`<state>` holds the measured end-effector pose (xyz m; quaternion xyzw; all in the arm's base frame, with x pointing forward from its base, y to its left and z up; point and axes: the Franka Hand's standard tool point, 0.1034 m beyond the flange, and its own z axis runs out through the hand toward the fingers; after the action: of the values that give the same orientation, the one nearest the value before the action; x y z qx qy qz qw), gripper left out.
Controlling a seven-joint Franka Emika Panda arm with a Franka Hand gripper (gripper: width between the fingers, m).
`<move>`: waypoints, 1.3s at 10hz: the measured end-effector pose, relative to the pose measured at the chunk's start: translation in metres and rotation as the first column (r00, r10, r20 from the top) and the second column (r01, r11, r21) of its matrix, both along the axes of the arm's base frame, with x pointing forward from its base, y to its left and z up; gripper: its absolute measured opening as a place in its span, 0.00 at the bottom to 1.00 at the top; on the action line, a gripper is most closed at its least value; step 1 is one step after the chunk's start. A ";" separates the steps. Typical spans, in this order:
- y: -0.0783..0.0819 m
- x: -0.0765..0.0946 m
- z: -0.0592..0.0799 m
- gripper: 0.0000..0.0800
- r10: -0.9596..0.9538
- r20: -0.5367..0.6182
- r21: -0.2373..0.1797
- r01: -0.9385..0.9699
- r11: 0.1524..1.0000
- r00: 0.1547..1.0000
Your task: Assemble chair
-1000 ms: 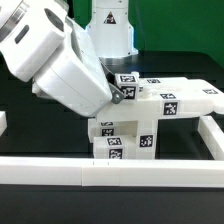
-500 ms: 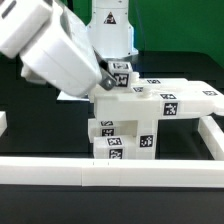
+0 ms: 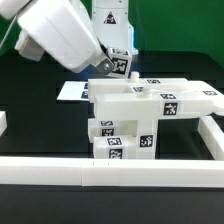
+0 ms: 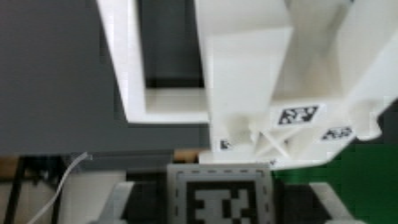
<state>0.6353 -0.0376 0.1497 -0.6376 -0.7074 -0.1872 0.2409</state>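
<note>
The claw (image 3: 111, 66), in the upper centre of the frame, is clamped on a small tagged leg block (image 3: 121, 64), which hangs in the air just above the half-built chair (image 3: 125, 125) at frame centre. To place it well, I judge the block should stay level, be lined up over its spot on the slab (image 3: 170, 92), and come straight down without nudging the stack.

Bulky white arm (image 3: 60, 40), dark claw (image 3: 110, 67)
</note>
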 end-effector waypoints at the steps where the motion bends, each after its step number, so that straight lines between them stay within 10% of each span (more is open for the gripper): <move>1: 0.002 0.002 0.002 0.35 0.012 0.016 -0.041 -0.011 0.999 1.000; 9: 0.034 0.007 0.019 0.35 0.065 0.212 -0.489 0.048 0.871 0.975; 13: 0.051 -0.005 0.016 0.35 0.179 0.323 -0.591 0.051 0.805 0.929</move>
<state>0.6308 0.0134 0.1654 -0.6099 -0.7838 -0.0646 -0.0976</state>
